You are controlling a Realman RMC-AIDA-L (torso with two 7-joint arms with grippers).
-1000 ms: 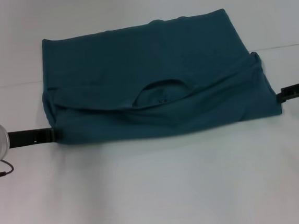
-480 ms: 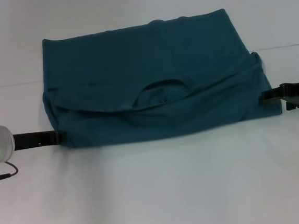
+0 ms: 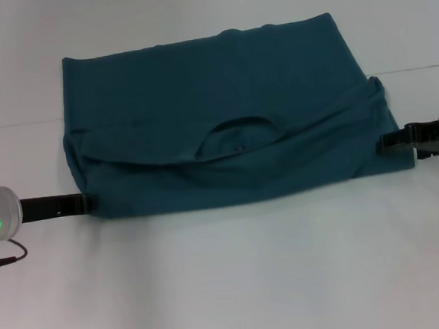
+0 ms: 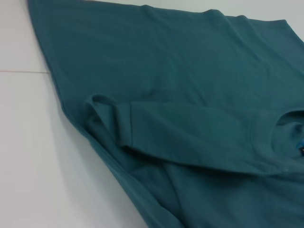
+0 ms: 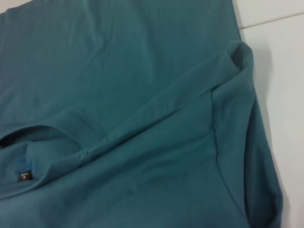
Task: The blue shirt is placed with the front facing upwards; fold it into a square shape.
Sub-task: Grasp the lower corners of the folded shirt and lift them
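Observation:
The blue shirt (image 3: pixel 224 133) lies on the white table, its near part doubled over the far part, so the neck opening (image 3: pixel 240 138) sits in the middle of the fold. My left gripper (image 3: pixel 87 201) is low on the table at the shirt's near left corner, touching its edge. My right gripper (image 3: pixel 381 144) reaches in over the shirt's near right edge. The left wrist view shows the shirt (image 4: pixel 190 95) with a folded sleeve. In the right wrist view the shirt (image 5: pixel 142 95) fills the frame, with its small dark label (image 5: pixel 23 175) inside the collar.
The white table (image 3: pixel 238 286) spreads wide in front of the shirt. A thin seam line (image 3: pixel 419 68) crosses the table behind the shirt's right side.
My right gripper has moved left from beside the shirt to over its near right edge. My left gripper has crept slightly right to the left corner. The shirt has not shifted.

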